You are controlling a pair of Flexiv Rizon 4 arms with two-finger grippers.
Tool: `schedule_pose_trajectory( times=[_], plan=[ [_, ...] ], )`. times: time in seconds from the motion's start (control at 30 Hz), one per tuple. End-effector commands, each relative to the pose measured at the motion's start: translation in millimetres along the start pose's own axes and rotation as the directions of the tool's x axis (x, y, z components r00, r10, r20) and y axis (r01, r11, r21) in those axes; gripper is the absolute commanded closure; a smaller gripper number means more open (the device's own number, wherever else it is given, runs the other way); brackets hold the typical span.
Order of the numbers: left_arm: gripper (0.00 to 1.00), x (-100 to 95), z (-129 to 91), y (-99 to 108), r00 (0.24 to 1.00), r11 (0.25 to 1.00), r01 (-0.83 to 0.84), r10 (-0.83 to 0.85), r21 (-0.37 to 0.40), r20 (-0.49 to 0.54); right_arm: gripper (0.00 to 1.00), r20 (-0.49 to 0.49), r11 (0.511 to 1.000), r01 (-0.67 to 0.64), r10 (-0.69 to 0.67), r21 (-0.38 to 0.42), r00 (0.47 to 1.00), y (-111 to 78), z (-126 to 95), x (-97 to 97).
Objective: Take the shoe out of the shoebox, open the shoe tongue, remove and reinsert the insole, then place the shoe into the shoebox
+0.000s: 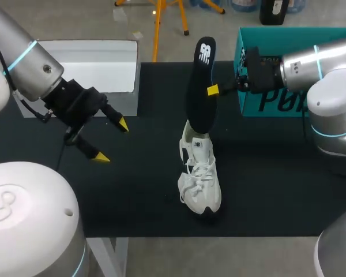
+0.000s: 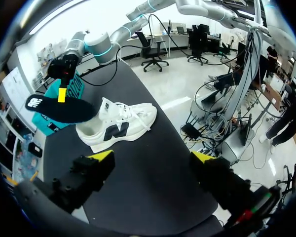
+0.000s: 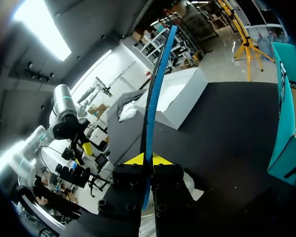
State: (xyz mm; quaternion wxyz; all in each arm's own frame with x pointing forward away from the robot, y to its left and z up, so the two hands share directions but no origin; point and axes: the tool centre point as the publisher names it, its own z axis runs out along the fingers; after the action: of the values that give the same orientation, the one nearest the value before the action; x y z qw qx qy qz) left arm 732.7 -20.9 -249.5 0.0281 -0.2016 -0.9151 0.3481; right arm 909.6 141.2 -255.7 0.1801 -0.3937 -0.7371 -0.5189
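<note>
Above shoe (image 1: pixel 200 179), right end effector (image 1: pixel 213 90) clamps insole (image 1: pixel 200 104); left end effector (image 1: pixel 111 140) spread.

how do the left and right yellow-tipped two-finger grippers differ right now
The left gripper is open with nothing between its fingers; the right gripper is shut on the black insole. The left gripper hangs over bare black table, off to the side of the white lace-up sneaker; the right gripper holds the insole on end above that sneaker's heel. Both have black fingers with yellow tips.
</note>
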Motion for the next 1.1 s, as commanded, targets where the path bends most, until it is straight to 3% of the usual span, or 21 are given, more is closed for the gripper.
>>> schedule_pose_trajectory(
  times=[0.03, 0.83, 1.1],
  plan=[
    [0.00, -0.4, -1, 0, 1.000, 1.000, 0.001, -0.001, -0.003, -0.003, 1.00, -0.018, 0.999, -0.005, 0.004, -0.037, 1.000, -14.7, 16, -6.6],
    [0.00, -0.4, -1, 0, 1.000, 1.000, 0.001, -0.001, -0.003, -0.003, 1.00, -0.032, 0.998, 0.042, -0.043, -0.043, 0.999, -54.3, 21, 3.1],
    [0.00, -0.4, -1, 0, 1.000, 1.000, 0.001, -0.001, -0.003, -0.003, 1.00, -0.012, 0.999, 0.037, -0.037, -0.012, 0.999, -80.7, 23, -0.1]
  ],
)
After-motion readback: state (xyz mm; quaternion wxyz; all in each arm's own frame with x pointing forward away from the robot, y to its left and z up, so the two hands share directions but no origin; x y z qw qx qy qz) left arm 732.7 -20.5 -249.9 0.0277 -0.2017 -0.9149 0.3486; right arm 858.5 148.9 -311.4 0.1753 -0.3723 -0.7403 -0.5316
